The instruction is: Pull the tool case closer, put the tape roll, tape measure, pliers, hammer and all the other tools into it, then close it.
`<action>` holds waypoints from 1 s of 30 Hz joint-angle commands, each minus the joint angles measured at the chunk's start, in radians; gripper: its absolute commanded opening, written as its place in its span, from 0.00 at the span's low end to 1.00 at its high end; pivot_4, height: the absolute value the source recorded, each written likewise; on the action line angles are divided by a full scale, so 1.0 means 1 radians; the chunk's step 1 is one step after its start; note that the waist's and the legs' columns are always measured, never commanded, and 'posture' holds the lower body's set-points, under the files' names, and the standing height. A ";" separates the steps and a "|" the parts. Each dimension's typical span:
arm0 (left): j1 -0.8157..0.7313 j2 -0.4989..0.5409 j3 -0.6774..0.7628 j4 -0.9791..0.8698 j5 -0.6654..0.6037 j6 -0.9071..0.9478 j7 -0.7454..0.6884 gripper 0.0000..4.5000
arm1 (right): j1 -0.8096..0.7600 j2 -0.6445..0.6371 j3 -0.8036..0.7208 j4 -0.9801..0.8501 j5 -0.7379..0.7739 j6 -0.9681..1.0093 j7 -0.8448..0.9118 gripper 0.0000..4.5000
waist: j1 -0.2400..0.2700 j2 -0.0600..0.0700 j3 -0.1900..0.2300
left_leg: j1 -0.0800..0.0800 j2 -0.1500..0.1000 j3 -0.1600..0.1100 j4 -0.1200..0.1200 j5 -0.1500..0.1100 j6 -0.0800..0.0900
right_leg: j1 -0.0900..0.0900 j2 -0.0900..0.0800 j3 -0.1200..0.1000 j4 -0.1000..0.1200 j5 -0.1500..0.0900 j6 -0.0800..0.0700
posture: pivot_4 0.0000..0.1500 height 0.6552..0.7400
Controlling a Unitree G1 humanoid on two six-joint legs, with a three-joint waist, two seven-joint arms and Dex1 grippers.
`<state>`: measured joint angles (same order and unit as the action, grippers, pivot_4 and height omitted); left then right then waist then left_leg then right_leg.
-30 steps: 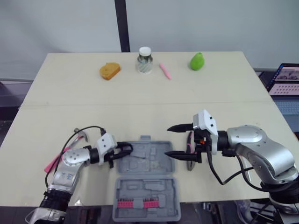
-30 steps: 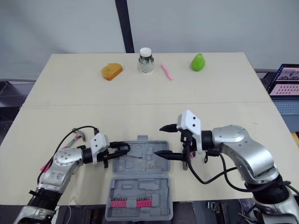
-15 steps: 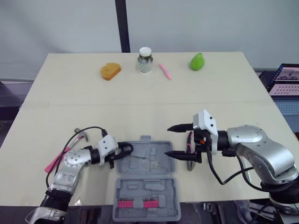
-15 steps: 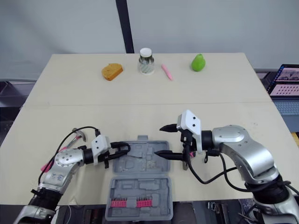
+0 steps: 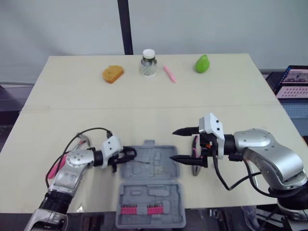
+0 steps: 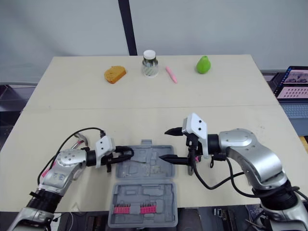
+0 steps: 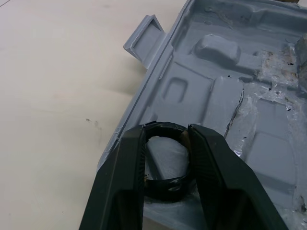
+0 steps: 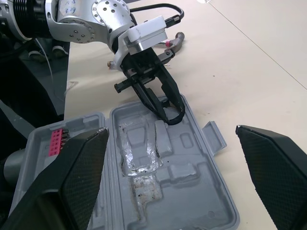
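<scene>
The grey tool case (image 5: 155, 169) lies open at the table's near edge, its inner tray (image 7: 225, 91) bare but for a row of pink bits. My left gripper (image 5: 129, 155) is shut on a black tape roll (image 7: 165, 184) at the left end of the far half of the case. Whether the roll touches the tray I cannot tell. My right gripper (image 5: 174, 144) hangs open over the case's right side, holding nothing. Pliers with pink handles (image 5: 195, 155) lie just right of the case, behind that gripper. A hammer (image 5: 81, 139) with a pink grip lies left of my left arm.
Along the far edge stand a slice of bread, a white-lidded jar (image 5: 148, 62), a pink pen (image 5: 170, 73) and a green pear (image 5: 202, 63). A row of pink bits (image 5: 141, 210) sits in the case's near half. A laptop (image 5: 294, 82) is off the right side.
My left forearm has shifted slightly away from me, while its gripper stays at the case's left end with the tape roll. The right arm has not moved.
</scene>
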<state>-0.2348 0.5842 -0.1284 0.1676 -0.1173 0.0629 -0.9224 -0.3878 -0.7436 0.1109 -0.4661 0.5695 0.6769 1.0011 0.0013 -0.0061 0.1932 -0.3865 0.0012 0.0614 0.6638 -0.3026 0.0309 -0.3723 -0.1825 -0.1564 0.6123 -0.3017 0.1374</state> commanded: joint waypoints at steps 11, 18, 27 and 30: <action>0.014 0.032 -0.005 0.078 0.010 0.086 -0.005 0.33 | -0.016 -0.004 -0.019 0.002 -0.015 -0.027 0.007 1.00 | -0.002 0.000 0.000 | 0.000 0.001 0.000 0.000 0.000 0.000 | 0.000 0.000 0.000 0.000 0.000 0.000 | 1.00 1.00; 0.027 0.037 0.101 -0.045 -0.177 0.203 -0.059 0.33 | 0.005 0.026 -0.051 0.044 0.000 -0.062 -0.004 1.00 | -0.005 0.000 0.000 | 0.000 0.001 0.001 0.000 0.000 -0.001 | -0.001 0.001 0.000 0.000 0.000 0.000 | 1.00 1.00; 0.030 0.104 0.338 -0.184 -0.355 0.380 -0.010 0.33 | 0.113 0.015 -0.268 0.249 0.050 -0.114 0.016 1.00 | 0.011 -0.002 0.001 | -0.003 0.000 0.000 0.000 -0.001 0.000 | -0.001 0.000 0.000 -0.002 0.000 0.000 | 1.00 1.00; 0.025 0.101 0.376 -0.215 -0.391 0.412 0.006 0.45 | 0.132 -0.006 -0.281 0.347 0.013 -0.154 0.047 1.00 | 0.012 -0.002 0.001 | -0.003 0.000 0.001 0.000 -0.001 0.000 | -0.001 0.000 0.000 -0.002 0.000 0.000 | 1.00 1.00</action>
<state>-0.2070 0.6829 0.2179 0.0011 -0.4731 0.4607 -0.9224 -0.2631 -0.7350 -0.1388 -0.1431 0.5895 0.5608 1.0185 0.0134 -0.0079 0.1940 -0.3891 0.0008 0.0621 0.6642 -0.3036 0.0312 -0.3736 -0.1825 -0.1564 0.6108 -0.3016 0.1375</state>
